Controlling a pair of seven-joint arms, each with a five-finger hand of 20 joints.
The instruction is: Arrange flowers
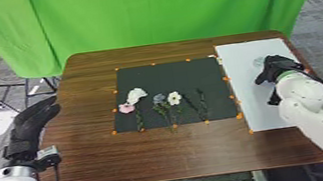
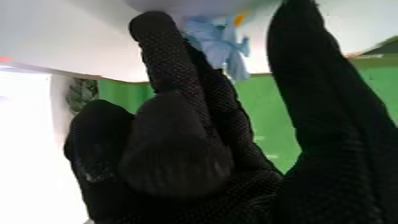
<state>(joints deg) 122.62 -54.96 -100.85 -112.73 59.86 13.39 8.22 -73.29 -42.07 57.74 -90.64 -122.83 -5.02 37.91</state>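
Note:
In the head view, the right hand [image 1: 278,67] is over the white board, close beside a pale, see-through object [image 1: 260,62]. From the wrist, the right hand [image 2: 182,100] shows extended fingers spread apart, and a light blue petal-like thing [image 2: 211,42] lies beyond the gap, contact unclear. The left hand [image 1: 32,120], fingers relaxed, is at the table's left edge, away from the flowers. On the black mat lie a white flower [image 1: 136,95], a pink flower [image 1: 126,108], a grey-blue flower [image 1: 159,98], a smaller white flower [image 1: 174,98] and dark stems [image 1: 202,104].
The black mat [image 1: 200,73] is fixed to the brown table [image 1: 104,156] with orange tape pieces. To its right is the white board [image 1: 247,87]. A green curtain [image 1: 157,16] hangs behind the far table edge.

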